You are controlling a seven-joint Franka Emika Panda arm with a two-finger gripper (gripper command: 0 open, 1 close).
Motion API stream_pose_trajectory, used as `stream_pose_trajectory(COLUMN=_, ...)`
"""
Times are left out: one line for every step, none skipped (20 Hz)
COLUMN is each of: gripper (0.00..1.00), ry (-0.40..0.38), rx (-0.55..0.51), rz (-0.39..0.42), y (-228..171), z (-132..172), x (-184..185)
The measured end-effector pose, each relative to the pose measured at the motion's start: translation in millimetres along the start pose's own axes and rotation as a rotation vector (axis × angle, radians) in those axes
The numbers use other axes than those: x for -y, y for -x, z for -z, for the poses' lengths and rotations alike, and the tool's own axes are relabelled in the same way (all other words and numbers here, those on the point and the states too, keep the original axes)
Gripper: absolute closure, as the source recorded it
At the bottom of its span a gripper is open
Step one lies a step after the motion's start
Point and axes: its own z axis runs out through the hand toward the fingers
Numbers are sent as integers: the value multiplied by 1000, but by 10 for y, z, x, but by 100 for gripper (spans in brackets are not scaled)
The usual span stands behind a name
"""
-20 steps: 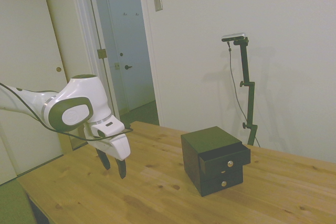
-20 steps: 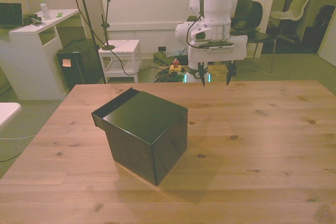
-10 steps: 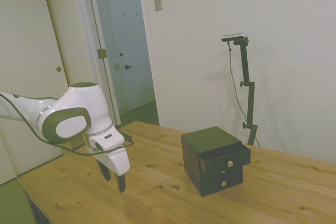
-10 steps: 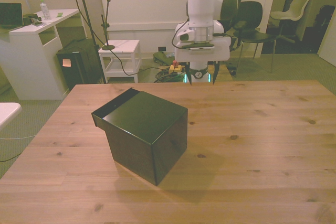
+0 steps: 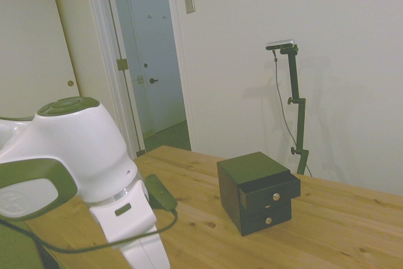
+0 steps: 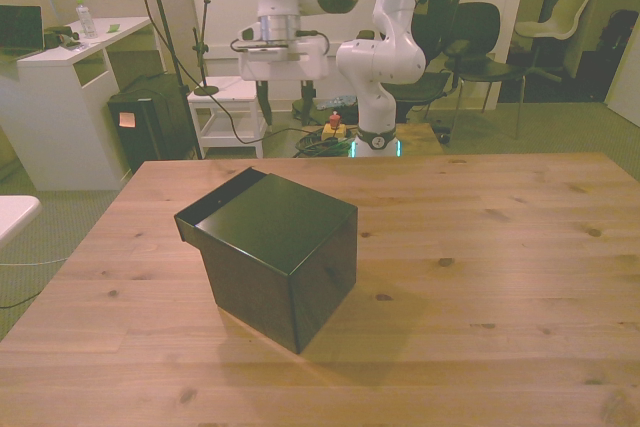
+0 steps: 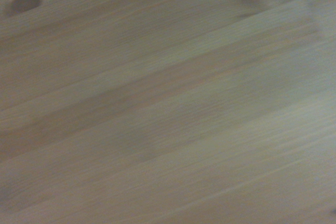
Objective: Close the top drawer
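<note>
- Gripper (image 6: 281,110): in the front view I read its two dark fingers (image 6: 258,109) as spread apart, pointing down, nothing between them. In the side view the fingers fall below the picture's lower edge, so that view tells me nothing of them.
- Arm (image 5: 69,149): the white wrist housing fills the near corner of the side view, with a black cable looped round it.
- Cabinet (image 5: 242,187): small black cube, standing on the table (image 5: 340,231), well apart from the gripper. In the front view it lies below the gripper and nearer the camera.
- Top drawer (image 5: 269,190): drawn part-way out of the cabinet, its front standing proud of the drawer below; no contact with the gripper. In the front view it shows only as a black lip (image 6: 212,207) jutting from the cabinet's side that faces the front view's left.
- Brass knob (image 5: 276,197): small, round, centred on the top drawer's front.
- Lower drawer (image 5: 269,217): flush in the cabinet, with its own knob.
- Wrist view: blurred wood grain of the table (image 7: 168,98) and a dark knot (image 7: 23,3); neither cabinet nor drawer appears.
</note>
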Motion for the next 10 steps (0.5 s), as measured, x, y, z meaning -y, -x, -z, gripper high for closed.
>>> stream_pose_trajectory(gripper=0, ry=4, rx=-5, rz=-12, y=-174, z=34, x=-89)
stream_pose_trajectory(gripper=0, ry=10, rx=-8, rz=-24, y=-356, z=59, x=-163)
stream_pose_trajectory(gripper=0, ry=14, rx=-10, rz=-39, y=-534, z=73, x=-212)
stream_pose_trajectory(gripper=0, ry=16, rx=-12, rz=-51, y=-713, z=83, x=-240)
stream_pose_trajectory(gripper=0, ry=18, rx=-12, rz=-58, y=-883, z=89, x=-246)
stream_pose_trajectory(gripper=0, ry=22, rx=-12, rz=-61, y=-1042, z=95, x=-236)
stream_pose_trajectory(gripper=0, ry=30, rx=-14, rz=-62, y=-1190, z=104, x=-216)
stream_pose_trajectory(gripper=0, ry=38, rx=-13, rz=-65, y=-1321, z=110, x=-182)
stream_pose_trajectory(gripper=0, ry=46, rx=-15, rz=-67, y=-1441, z=116, x=-141)
stream_pose_trajectory(gripper=0, ry=56, rx=-14, rz=-68, y=-1550, z=118, x=-98)
